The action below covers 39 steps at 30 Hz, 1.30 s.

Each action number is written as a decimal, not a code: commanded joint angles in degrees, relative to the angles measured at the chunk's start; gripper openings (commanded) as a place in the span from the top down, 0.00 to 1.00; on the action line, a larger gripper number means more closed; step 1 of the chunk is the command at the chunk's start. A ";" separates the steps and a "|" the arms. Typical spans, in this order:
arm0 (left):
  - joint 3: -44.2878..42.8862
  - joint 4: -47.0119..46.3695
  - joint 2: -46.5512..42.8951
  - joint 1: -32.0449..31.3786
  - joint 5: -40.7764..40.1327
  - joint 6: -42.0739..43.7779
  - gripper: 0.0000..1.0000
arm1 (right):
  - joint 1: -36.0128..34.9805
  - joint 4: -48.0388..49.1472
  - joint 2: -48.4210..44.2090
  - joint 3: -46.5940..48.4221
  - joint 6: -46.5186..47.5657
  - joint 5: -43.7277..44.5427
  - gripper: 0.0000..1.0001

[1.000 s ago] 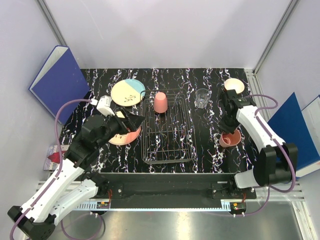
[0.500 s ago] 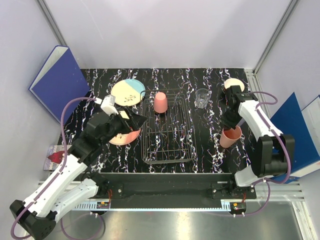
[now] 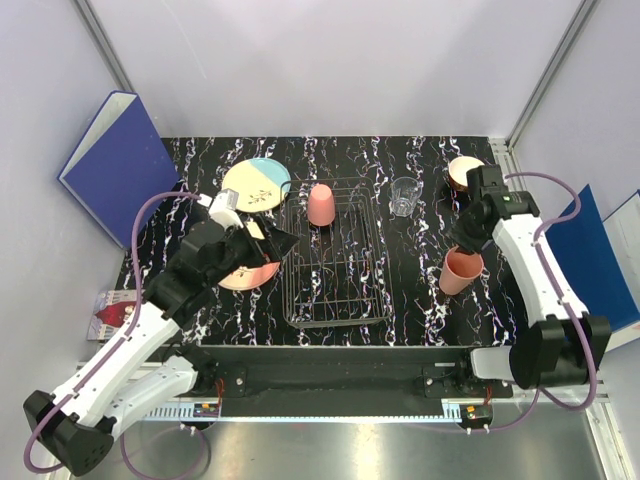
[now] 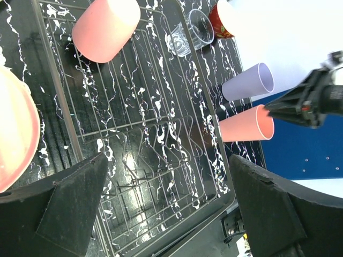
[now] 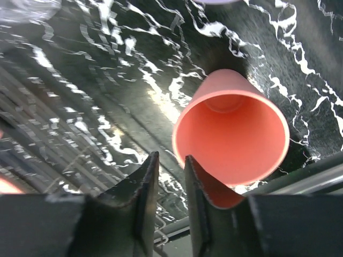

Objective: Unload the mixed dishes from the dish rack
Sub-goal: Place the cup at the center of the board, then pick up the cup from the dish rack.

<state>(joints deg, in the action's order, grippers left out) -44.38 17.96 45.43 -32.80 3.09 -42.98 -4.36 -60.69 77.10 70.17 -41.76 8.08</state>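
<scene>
The wire dish rack (image 3: 335,255) sits mid-table and holds one upside-down salmon-pink cup (image 3: 321,203), which also shows in the left wrist view (image 4: 105,28). My left gripper (image 3: 270,243) is wide open and empty over the rack's left side (image 4: 166,209), above a salmon-pink plate (image 3: 248,272). My right gripper (image 3: 462,238) is slightly open and empty, just above and behind a second salmon-pink cup (image 3: 459,270) standing mouth-up on the table (image 5: 230,128). The blue-and-cream plate (image 3: 256,184), clear glass (image 3: 403,196) and red bowl (image 3: 463,172) rest on the table. The lavender cup (image 4: 249,83) lies beside the salmon cup.
A blue binder (image 3: 120,165) leans at the far left, and another (image 3: 600,260) stands at the right edge. A small red item (image 3: 108,315) lies off the table's left side. White walls close in the back and sides.
My right gripper has let go of the salmon-pink cup, which now stands on the table, and has drawn back from it. My left arm has shifted slightly.
</scene>
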 commanded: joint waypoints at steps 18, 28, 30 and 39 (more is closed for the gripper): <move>-25.83 1.64 30.02 -0.42 -10.38 19.60 0.01 | -2.22 26.06 -25.16 -2.06 5.45 -29.34 0.00; -45.17 2.44 54.14 -1.31 -13.65 24.96 0.01 | -13.65 28.87 -26.65 -5.39 10.37 -26.62 0.00; -45.97 2.44 56.95 -1.31 -13.03 24.70 0.01 | -13.75 29.22 -26.65 -6.27 10.91 -26.27 0.00; -49.74 2.52 65.04 -1.31 -13.03 24.35 0.01 | -13.83 34.31 -25.16 -11.10 9.86 -28.82 0.00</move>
<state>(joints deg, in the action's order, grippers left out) -89.60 21.58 108.36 -33.95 -8.93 -19.88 -17.89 -31.29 51.57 60.16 -32.58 -18.83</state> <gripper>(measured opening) 0.987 0.994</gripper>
